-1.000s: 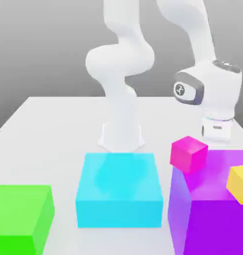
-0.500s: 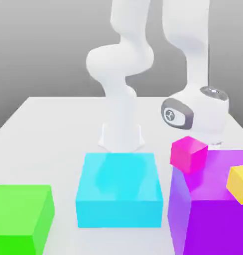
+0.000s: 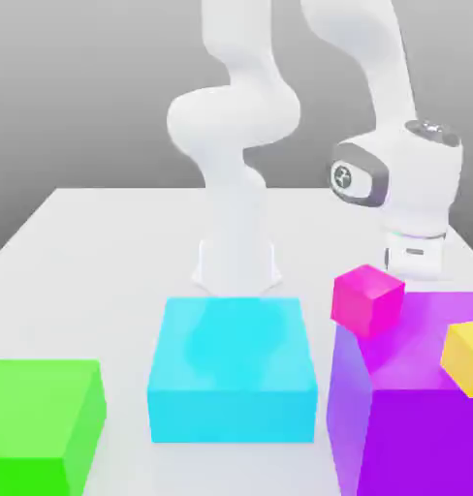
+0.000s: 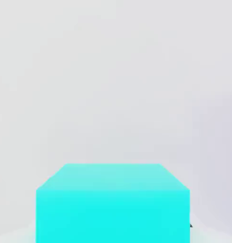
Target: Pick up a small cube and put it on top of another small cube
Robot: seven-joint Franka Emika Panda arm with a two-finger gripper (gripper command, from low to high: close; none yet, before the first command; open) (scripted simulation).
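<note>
- There's the magenta-pink cube point(image 3: 366, 301), unmoved, below the gripper point(image 4: 113, 230) towards the exterior view's left, and nearer the camera.
- And up comes the hand! It dipped half a second ago; now it's risen again, jaws closed only to the width of a small cyan cube point(image 4: 113, 209), which looks firmly caught between them.
- So the pick seems made; carrying and stacking come next, presumably onto the pink one.
- Purple block point(image 3: 425, 436) in front of and below the gripper, yellow cube point(image 3: 467, 358) on its nearer side.

Simulated robotics lab: 1 arm point(image 3: 236, 116)
</note>
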